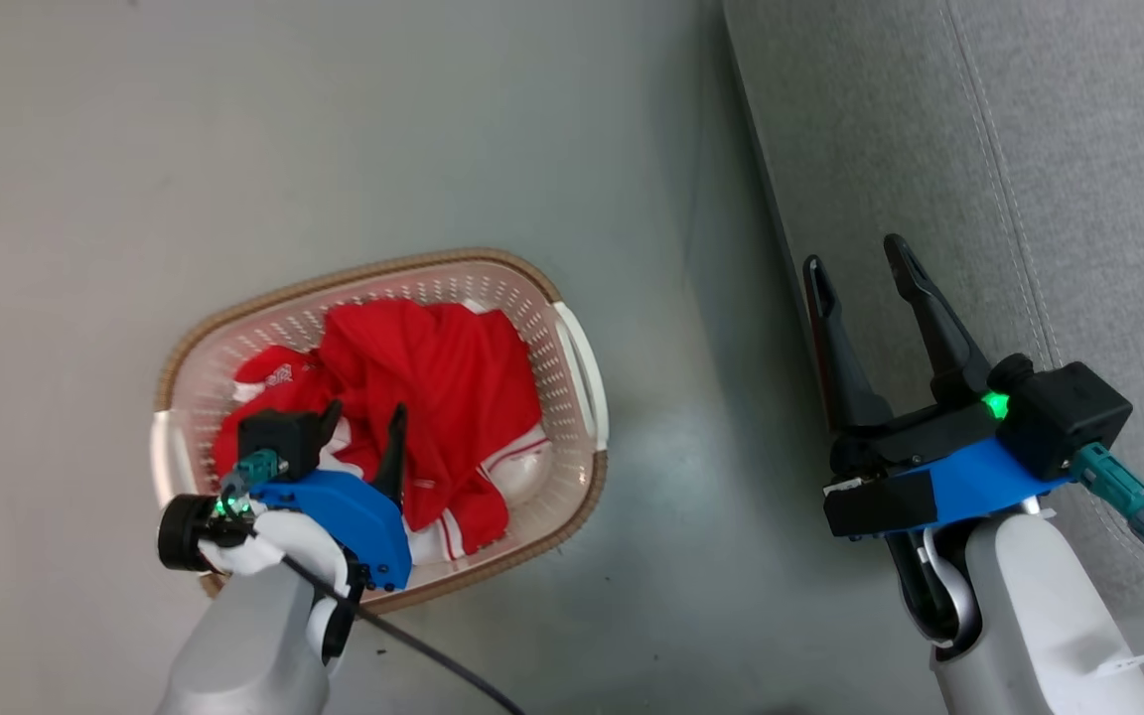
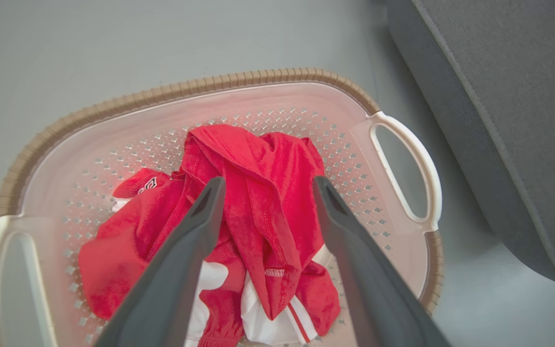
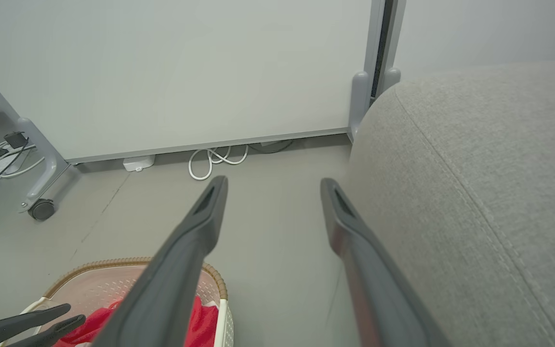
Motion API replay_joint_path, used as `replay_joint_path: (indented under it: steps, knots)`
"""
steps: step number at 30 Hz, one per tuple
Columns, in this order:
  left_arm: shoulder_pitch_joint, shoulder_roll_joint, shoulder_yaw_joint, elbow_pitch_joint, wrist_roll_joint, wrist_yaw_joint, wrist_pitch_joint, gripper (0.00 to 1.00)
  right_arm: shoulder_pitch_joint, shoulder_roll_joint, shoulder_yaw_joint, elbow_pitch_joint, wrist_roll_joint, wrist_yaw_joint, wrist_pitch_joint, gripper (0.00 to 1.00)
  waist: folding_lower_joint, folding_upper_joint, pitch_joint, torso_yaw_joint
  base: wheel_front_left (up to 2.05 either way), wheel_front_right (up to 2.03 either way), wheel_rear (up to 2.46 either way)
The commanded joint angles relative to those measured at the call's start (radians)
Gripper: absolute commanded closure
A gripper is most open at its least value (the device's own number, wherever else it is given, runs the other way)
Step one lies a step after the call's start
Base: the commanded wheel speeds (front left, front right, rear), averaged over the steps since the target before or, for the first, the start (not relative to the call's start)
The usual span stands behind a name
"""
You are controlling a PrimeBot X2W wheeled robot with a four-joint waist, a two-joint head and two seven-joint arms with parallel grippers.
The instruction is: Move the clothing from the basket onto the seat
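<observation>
The red clothing (image 1: 433,397) lies crumpled in the cream basket (image 1: 577,372) on the floor, white trim showing at its near side (image 2: 258,325). My left gripper (image 1: 365,419) hangs open just above the pile, one finger on each side of a raised red fold (image 2: 263,193); nothing is pinched between them. The basket's brown rim (image 2: 171,91) and white handle (image 2: 412,159) surround the pile. My right gripper (image 1: 858,263) is open and empty, held over the floor beside the edge of the grey sofa seat (image 1: 929,149). The seat (image 3: 475,183) fills the right of the right wrist view.
Bare grey floor (image 1: 284,129) lies between basket and sofa. In the right wrist view a pale partition panel (image 3: 186,72) stands ahead, with white cables (image 3: 215,159) at its foot and a castor leg (image 3: 41,209) at the left. The basket's corner (image 3: 210,279) shows lower left.
</observation>
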Motion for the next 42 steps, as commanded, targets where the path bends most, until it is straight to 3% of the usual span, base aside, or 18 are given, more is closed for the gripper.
replay_joint_path:
  steps: [1, 12, 28, 29, 30, 31, 42]
  knots:
    - [-0.035, 0.011, -0.002, 0.025, -0.007, -0.001, 0.008, 0.0, -0.021, -0.001, 0.009, -0.006, 0.014, 0.0, -0.01, 0.0, -0.0002, 0.0, 0.058, -0.048, 0.0, 0.0, 0.0]
    - [-0.158, 0.027, -0.001, 0.165, -0.029, 0.009, 0.032, 0.0, -0.036, -0.002, 0.066, -0.015, 0.072, 0.0, -0.034, 0.0, -0.0002, 0.0, 0.161, -0.107, 0.0, 0.0, 0.0]
    - [-0.265, 0.025, 0.007, 0.31, -0.047, 0.116, 0.084, 0.0, -0.028, -0.001, 0.121, -0.051, 0.123, 0.0, -0.036, 0.0, -0.0002, 0.0, 0.244, -0.153, 0.0, 0.0, 0.0]
    - [-0.27, 0.024, 0.007, 0.315, -0.049, 0.12, 0.086, 0.53, -0.027, -0.002, 0.121, -0.052, 0.124, 0.0, -0.036, 0.0, -0.0002, 0.0, 0.245, -0.152, 0.0, 0.0, 0.0]
    - [-0.274, 0.023, 0.004, 0.319, -0.049, 0.119, 0.09, 0.96, -0.027, -0.001, 0.121, -0.052, 0.125, 0.0, -0.037, 0.0, -0.0002, 0.0, 0.246, -0.151, 0.0, 0.0, 0.0]
    - [-0.277, 0.022, 0.0, 0.322, -0.048, 0.114, 0.092, 1.0, -0.028, -0.001, 0.122, -0.051, 0.125, 0.0, -0.037, 0.0, -0.0002, 0.0, 0.246, -0.151, 0.0, 0.0, 0.0]
    - [-0.283, 0.008, -0.018, 0.348, -0.057, 0.089, 0.074, 1.0, -0.033, -0.002, 0.117, -0.041, 0.115, 0.0, -0.037, 0.0, -0.0002, 0.0, 0.224, -0.135, 0.0, 0.0, 0.0]
